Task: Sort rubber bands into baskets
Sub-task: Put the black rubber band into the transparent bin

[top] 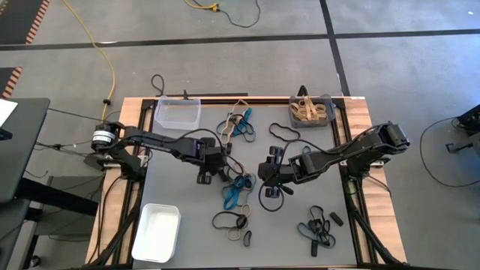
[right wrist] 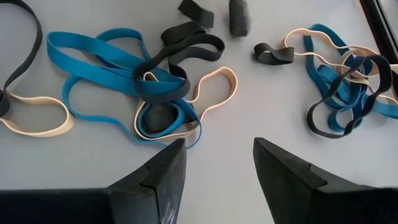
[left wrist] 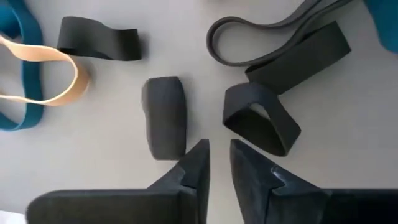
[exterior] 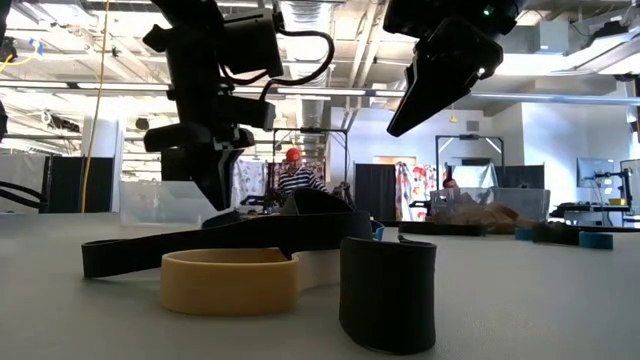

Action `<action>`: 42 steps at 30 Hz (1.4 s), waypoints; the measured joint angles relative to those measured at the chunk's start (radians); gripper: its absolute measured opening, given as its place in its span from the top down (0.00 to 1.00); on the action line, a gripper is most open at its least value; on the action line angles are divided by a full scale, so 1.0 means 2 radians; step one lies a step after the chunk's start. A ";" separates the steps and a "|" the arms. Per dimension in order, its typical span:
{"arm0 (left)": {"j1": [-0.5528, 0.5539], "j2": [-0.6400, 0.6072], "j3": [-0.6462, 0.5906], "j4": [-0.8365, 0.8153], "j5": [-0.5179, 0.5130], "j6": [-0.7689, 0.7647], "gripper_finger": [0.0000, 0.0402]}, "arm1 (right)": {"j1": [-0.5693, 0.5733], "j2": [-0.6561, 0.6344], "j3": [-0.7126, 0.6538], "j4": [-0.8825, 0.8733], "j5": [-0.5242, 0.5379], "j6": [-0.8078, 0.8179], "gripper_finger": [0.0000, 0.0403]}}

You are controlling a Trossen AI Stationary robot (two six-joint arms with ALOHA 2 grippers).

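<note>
Left gripper (left wrist: 214, 162) mid-bench, fingers slightly parted, empty, over black bands (left wrist: 261, 118). Right gripper (right wrist: 217, 162) half open, empty. Advise: centre one loop, then pinch.

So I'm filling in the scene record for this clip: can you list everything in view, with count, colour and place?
Rubber bands: many, black, tan and blue, loose in clusters across the grey table, mostly centre and near right.
Clear basket: one, far left of the table, looks empty.
Dark grey basket: one, far right, holding tan bands.
White basket: one, near left corner, looks empty.
Yellow cable: one, on the floor beyond the table.
Person: one, striped top, far in the room behind.
Left pincer: just above black bands at table centre, slightly parted, holding nothing.
Right pincer: open, above the blue and tan tangle.
</note>
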 joint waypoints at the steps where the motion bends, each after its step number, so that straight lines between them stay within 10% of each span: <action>1: 0.000 0.000 0.000 0.000 0.000 -0.001 0.84 | 0.000 0.000 0.000 0.000 0.000 0.000 0.46; 9: 0.006 0.000 0.000 0.010 -0.074 -0.012 0.78 | 0.000 0.000 0.000 0.000 0.000 0.001 0.46; 28: 0.058 0.049 -0.015 0.081 -0.044 -0.001 0.65 | -0.001 0.000 -0.018 0.018 -0.002 0.000 0.46; 36: 0.068 0.051 -0.014 0.081 -0.053 0.008 0.95 | -0.009 0.000 -0.023 0.025 -0.002 -0.001 0.46; 42: 0.066 0.050 0.013 0.053 -0.118 0.035 1.00 | -0.008 0.000 -0.023 0.027 -0.002 -0.004 0.46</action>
